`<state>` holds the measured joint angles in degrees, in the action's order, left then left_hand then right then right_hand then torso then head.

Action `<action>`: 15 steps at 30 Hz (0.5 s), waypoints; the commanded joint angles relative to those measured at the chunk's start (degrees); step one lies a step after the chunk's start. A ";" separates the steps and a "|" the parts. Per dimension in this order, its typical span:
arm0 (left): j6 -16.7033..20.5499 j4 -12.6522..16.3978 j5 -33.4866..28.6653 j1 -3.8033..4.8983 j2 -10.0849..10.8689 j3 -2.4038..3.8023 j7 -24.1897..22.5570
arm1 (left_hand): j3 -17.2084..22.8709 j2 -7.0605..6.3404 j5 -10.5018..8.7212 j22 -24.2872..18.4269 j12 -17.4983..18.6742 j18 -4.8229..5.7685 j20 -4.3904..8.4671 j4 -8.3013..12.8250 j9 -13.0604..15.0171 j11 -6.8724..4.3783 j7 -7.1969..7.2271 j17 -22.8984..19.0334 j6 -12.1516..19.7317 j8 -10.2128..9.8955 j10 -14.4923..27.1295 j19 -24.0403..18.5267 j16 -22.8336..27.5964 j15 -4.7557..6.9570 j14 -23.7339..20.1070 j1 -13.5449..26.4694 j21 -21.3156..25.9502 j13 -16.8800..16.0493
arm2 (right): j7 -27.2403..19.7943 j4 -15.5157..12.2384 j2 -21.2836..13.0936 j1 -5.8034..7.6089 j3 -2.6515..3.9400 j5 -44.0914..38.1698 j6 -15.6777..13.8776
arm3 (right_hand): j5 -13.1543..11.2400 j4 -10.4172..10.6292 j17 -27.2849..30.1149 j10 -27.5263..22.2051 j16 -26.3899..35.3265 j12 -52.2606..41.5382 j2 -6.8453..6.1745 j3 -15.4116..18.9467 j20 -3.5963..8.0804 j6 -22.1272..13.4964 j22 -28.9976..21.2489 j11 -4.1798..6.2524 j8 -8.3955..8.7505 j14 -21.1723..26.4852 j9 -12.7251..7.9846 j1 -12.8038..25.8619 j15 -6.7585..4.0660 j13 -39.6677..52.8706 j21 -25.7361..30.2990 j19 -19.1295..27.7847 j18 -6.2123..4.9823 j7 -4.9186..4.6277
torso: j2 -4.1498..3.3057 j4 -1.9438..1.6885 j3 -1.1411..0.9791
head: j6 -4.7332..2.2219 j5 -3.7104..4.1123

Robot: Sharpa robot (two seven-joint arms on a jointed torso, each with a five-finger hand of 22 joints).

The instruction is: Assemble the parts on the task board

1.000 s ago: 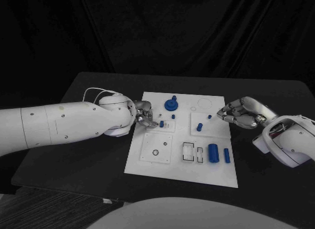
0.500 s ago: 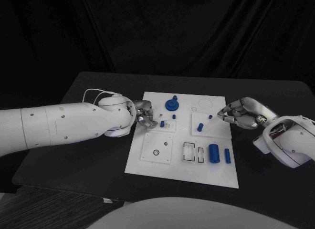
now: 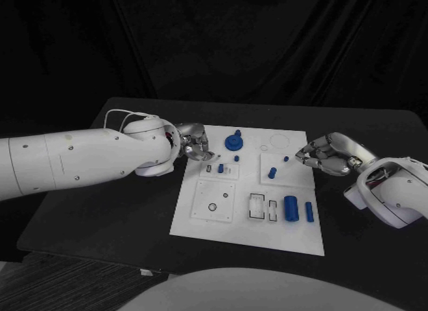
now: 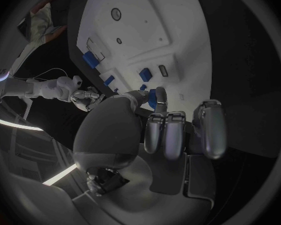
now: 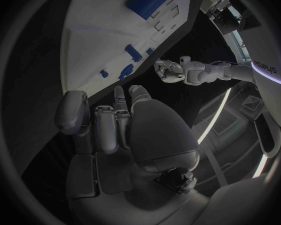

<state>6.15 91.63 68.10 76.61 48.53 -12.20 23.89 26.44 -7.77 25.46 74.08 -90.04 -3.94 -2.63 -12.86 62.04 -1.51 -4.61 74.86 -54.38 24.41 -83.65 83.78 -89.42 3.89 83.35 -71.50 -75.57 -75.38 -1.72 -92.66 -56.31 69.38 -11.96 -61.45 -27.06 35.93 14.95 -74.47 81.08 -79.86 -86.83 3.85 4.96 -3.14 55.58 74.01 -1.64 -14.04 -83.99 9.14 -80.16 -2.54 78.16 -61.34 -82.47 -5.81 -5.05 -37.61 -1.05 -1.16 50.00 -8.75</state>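
White and flat, the board (image 3: 231, 223) is lying mid-bench (image 3: 120, 214), carrying smooth blue parts: a round knobbed piece (image 3: 233, 141) far, a thick cylinder (image 3: 290, 207) near right. Since a second ago the left robot hand (image 3: 194, 145) is sitting farther back, at the board's far-left edge, fingers curled together, probably holding something small. The right robot hand (image 3: 326, 154) is staying curled and empty beside the board's right edge.

- One white task board (image 3: 224, 223) is seen, lying on one black counter (image 3: 111, 214).
- Seven blue parts are counted on the task board: one round knobbed part (image 3: 233, 141) at its far edge, four small pegs (image 3: 220, 168) nearer its middle, and two cylinders (image 3: 290, 207) toward its near right corner.
- Two robot hands are seen: the left robot hand (image 3: 192, 144) and the right robot hand (image 3: 328, 153), on opposite sides of the task board.
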 commanded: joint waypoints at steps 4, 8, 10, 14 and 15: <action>-19.91 -2.55 -7.25 3.04 -1.76 0.05 3.11 | 7.12 -0.07 -2.32 11.64 0.04 0.71 0.42 2.17 0.86 0.01 2.40 15.14 0.09 -0.61 -6.35 -0.42 -0.58 0.27 6.65 0.35 0.59 -14.62 | 1.04 0.11 0.19 -0.15 0.04 -0.28 0.38 | 0.70 0.39 -4.74 4.98 1.38 0.78 0.44 -1.71 0.23 -0.28 8.62 1.04 -1.07 -3.25 0.85 -2.18 -0.75 6.99 1.29 0.33 0.34 -0.16 | 0.07 0.06 -0.07 | 0.00 -0.02; -28.81 -5.54 -10.15 4.07 -3.63 0.06 6.06 | 7.04 -0.19 -3.87 11.47 0.04 0.60 0.32 2.49 0.49 0.09 2.38 15.14 0.13 -1.23 -6.35 -0.78 -0.58 0.17 6.65 1.15 1.22 -14.62 | 1.09 0.15 0.33 -0.15 0.04 -0.28 0.35 | 0.70 0.39 -4.74 4.98 1.38 0.78 0.44 -1.71 0.23 -0.28 8.62 1.04 -1.07 -3.25 0.85 -2.18 -0.75 6.99 1.29 0.33 0.34 -0.16 | 0.04 0.02 -0.06 | 0.00 0.12; -30.75 -6.79 -11.72 4.25 -4.36 0.06 6.66 | 7.04 -0.16 -3.99 11.46 0.04 0.59 0.30 2.51 0.46 0.09 2.38 15.14 0.09 -1.27 -6.35 -0.81 -0.58 0.17 6.65 1.23 1.28 -14.62 | 1.10 0.17 0.36 -0.15 0.04 -0.28 0.37 | 0.70 0.35 -4.75 4.99 1.37 0.77 0.46 -1.79 0.23 -0.27 8.63 1.05 -1.09 -3.26 0.87 -2.27 -0.75 7.01 1.23 0.32 0.36 -0.15 | 0.03 0.03 -0.04 | 0.00 0.16; -34.15 -9.97 -14.50 4.50 -6.25 0.07 7.64 | 7.02 0.10 -4.17 11.45 0.04 0.58 0.26 2.54 0.26 0.14 2.33 15.14 0.16 -1.65 -6.35 -0.86 -0.58 0.14 6.65 1.93 1.36 -14.62 | 1.16 0.21 0.44 -0.15 0.04 -0.28 0.47 | 0.70 0.35 -4.75 4.99 1.37 0.77 0.46 -1.79 0.23 -0.27 8.63 1.05 -1.09 -3.26 0.87 -2.27 -0.75 7.01 1.23 0.32 0.36 -0.15 | 0.04 -0.01 -0.06 | 0.00 0.40; -34.64 -10.80 -14.92 4.53 -6.78 0.07 7.79 | 7.02 0.14 -4.20 11.44 0.04 0.58 0.25 2.62 0.19 0.16 2.31 15.14 0.26 -1.81 -6.35 -0.87 -0.58 0.12 6.65 2.17 1.37 -14.62 | 1.17 0.21 0.47 -0.15 0.04 -0.28 0.49 | 0.71 0.32 -4.70 4.99 1.44 0.77 0.49 -1.87 0.23 -0.26 8.63 1.05 -1.11 -3.24 0.90 -2.36 -0.75 7.01 1.24 0.33 0.36 -0.15 | 0.06 0.03 -0.06 | 0.00 0.38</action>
<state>-20.93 81.56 58.02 80.95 42.23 -12.19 29.49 27.70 -7.67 21.29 74.08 -90.04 -3.93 -2.67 -12.40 62.03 -1.32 -4.35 74.86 -54.60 23.50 -83.82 83.72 -89.42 3.88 83.35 -69.60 -74.86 -75.38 -1.52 -92.44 -55.88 69.37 -11.96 -61.45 -26.93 35.94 15.56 -74.47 81.09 -79.86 -86.83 3.85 4.34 -3.14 55.58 74.01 -1.64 -14.04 -83.99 9.16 -80.16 -2.54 78.16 -61.33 -82.47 -5.82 -5.05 -37.56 -1.01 -1.21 50.00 -8.43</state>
